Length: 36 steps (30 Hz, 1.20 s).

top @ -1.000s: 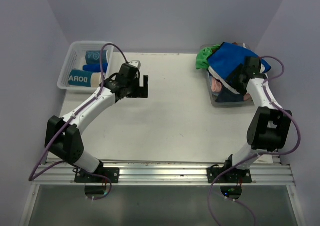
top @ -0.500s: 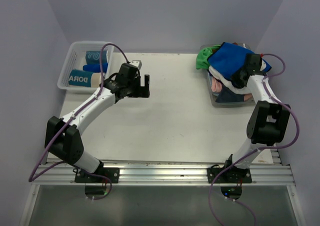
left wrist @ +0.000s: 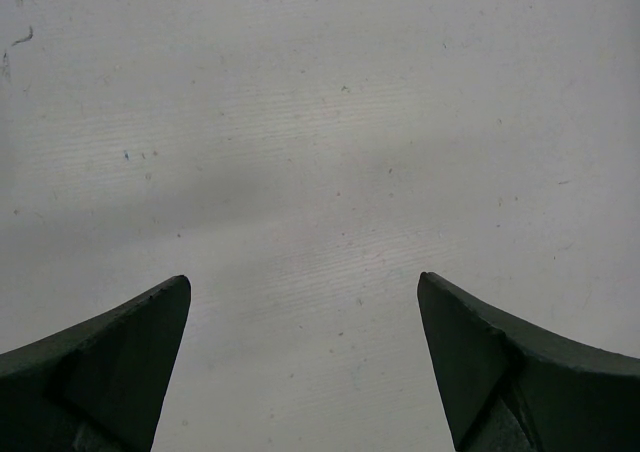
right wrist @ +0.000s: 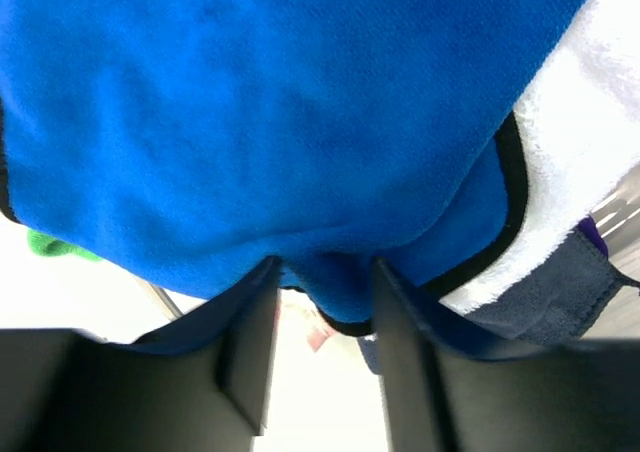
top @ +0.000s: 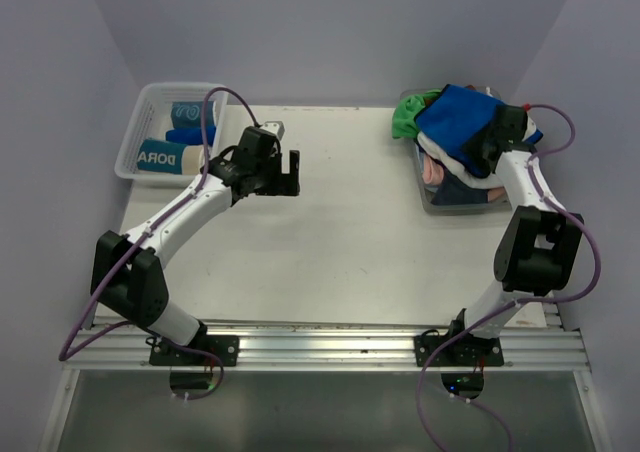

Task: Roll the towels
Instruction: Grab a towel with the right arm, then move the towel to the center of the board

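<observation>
A heap of towels fills a clear bin (top: 452,205) at the back right, with a royal blue towel (top: 455,112) (right wrist: 300,102) on top. Under it lie a green towel (top: 405,118), a white one (right wrist: 590,162) and a pink one (top: 431,171). My right gripper (top: 487,142) (right wrist: 322,262) presses into the blue towel's right edge. Its jaws stand partly apart, with a hanging fold of the blue cloth filling the gap between the tips. My left gripper (top: 290,175) (left wrist: 305,292) hovers open over bare table at the centre left, holding nothing.
A clear mesh basket (top: 133,140) at the back left holds three rolled towels: a teal and beige lettered one (top: 160,157), a blue one (top: 190,134) and a teal one (top: 185,113). The table's far edge meets the back wall behind both containers.
My right gripper has shifted up and back along the blue towel's right side, and its jaws narrowed on the cloth. The left arm has barely moved.
</observation>
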Each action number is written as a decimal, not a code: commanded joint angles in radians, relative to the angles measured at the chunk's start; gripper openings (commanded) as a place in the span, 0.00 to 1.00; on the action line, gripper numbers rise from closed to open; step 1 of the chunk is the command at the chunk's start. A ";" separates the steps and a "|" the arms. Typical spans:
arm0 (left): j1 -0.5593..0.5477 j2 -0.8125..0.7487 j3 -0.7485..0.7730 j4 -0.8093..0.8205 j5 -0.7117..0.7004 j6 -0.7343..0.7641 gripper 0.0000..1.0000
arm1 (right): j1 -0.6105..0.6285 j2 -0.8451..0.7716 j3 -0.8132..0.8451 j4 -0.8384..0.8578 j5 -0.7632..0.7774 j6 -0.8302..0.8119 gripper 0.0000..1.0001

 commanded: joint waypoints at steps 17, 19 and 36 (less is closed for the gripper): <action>-0.005 -0.011 0.018 0.011 -0.028 0.040 1.00 | -0.005 -0.089 0.102 0.048 -0.007 -0.003 0.00; -0.005 -0.007 0.030 -0.002 -0.041 0.040 1.00 | -0.003 -0.120 0.109 0.061 -0.032 -0.001 0.00; 0.250 -0.017 0.302 -0.147 -0.056 0.030 1.00 | 0.532 -0.297 0.148 0.015 -0.070 -0.088 0.00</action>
